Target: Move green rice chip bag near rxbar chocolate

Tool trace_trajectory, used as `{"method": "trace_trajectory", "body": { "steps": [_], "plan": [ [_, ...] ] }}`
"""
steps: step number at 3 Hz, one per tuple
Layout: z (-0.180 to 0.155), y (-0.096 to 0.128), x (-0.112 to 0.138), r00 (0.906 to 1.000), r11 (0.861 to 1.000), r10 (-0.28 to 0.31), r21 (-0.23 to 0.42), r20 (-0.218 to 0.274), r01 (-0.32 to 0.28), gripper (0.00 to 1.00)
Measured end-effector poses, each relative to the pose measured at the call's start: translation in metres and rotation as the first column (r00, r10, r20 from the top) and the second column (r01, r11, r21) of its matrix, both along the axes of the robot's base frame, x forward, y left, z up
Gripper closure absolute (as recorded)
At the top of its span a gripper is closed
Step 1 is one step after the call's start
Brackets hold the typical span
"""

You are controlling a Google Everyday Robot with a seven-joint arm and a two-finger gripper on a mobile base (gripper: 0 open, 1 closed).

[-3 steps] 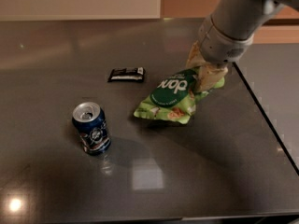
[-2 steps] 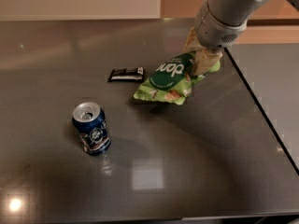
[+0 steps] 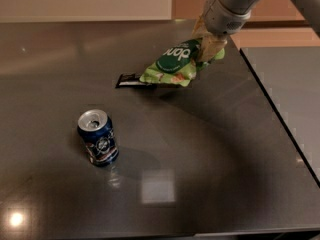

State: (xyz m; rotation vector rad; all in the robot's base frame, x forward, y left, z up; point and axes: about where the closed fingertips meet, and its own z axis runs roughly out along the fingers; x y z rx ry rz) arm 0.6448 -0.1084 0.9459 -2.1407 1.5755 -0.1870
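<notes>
The dark grey table [image 3: 240,184] takes up nearly everything I can see, a broad glossy top with room to carry things across. The pale arm [image 3: 235,1] reaches in over its far right corner and slopes down towards the middle, which puts the gripper [image 3: 207,44] above the back half of the surface, right of centre.

The green rice chip bag [image 3: 172,63] hangs off that gripper and is the biggest loose thing here. It tilts, right end high and left end drooping. A dark shadow lies on the table beneath it, so I judge most of it is lifted rather than resting. Held by one end like that, it can be swung sideways without scraping the top.

The blue soda can [image 3: 98,144] stands upright well apart, nearer the front left, out of the bag's way and no part of this job.

The rxbar chocolate [image 3: 128,80] lies flat just left of the bag. The bag's low left corner covers the bar's right end from where I stand. I cannot tell whether the two touch or the bag merely hangs over it. Either way the bag is about where it needs to be, and to my eye what is left is lowering and releasing.

The tan fingers [image 3: 215,43] are starting to open around the bag's upper right end, the crinkled edge still between them. The rest of the pouch trails down and left from them, towards the bar.
</notes>
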Motion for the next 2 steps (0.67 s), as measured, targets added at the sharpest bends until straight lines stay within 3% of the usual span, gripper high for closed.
{"method": "trace_trajectory", "body": {
  "steps": [1,2],
  "plan": [
    [-0.0148,0.0038,0.0217,0.9994,0.999,0.018,0.046,-0.029,-0.017,0.64],
    [-0.0167,0.0052,0.024,0.9994,0.999,0.019,0.049,-0.029,-0.017,0.4]
  ]
}}
